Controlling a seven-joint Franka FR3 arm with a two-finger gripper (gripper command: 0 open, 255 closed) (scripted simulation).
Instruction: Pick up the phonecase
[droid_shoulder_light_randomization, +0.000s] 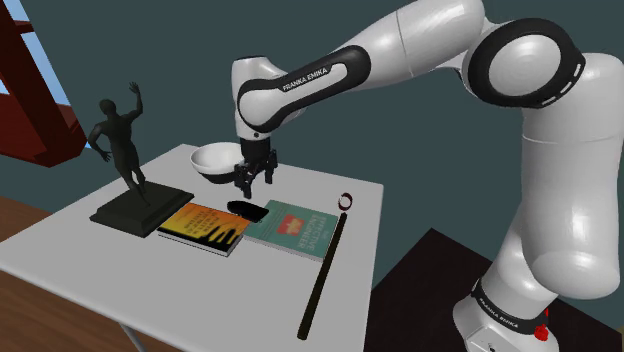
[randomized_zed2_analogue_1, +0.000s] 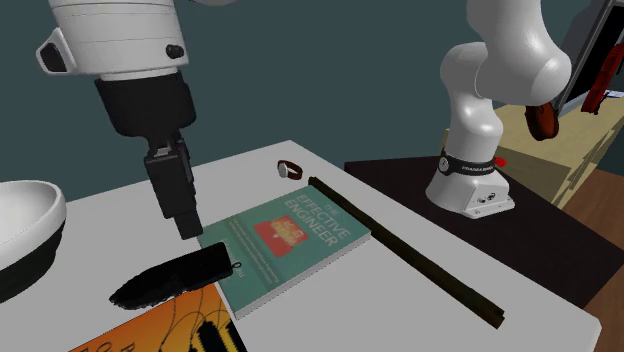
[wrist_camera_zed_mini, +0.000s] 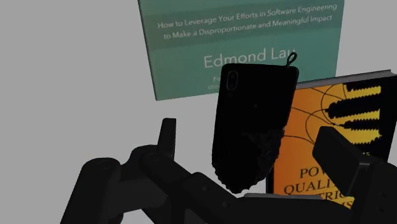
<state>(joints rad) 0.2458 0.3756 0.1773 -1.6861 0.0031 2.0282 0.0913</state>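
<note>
The phonecase (droid_shoulder_light_randomization: 246, 209) is black and flat, with a small loop at one end. It lies on the white table (droid_shoulder_light_randomization: 80, 270), across the far edges of a green book (droid_shoulder_light_randomization: 296, 228) and an orange book (droid_shoulder_light_randomization: 205, 227). My black gripper (droid_shoulder_light_randomization: 255, 185) hangs a short way above it, pointing down, fingers open and touching nothing. In the second exterior view the gripper (randomized_zed2_analogue_1: 187, 228) is just above the far side of the phonecase (randomized_zed2_analogue_1: 180, 277). In the wrist view the phonecase (wrist_camera_zed_mini: 251, 121) lies below the gap of the gripper (wrist_camera_zed_mini: 254, 153), between its spread fingers.
A white bowl (droid_shoulder_light_randomization: 217, 160) stands just behind the gripper. A dark figure statue (droid_shoulder_light_randomization: 125, 150) on a slab is at the shoulder view's left. A long dark stick (droid_shoulder_light_randomization: 325, 275) lies along the table's right edge, with a small ring-like object (droid_shoulder_light_randomization: 346, 200) at its far end.
</note>
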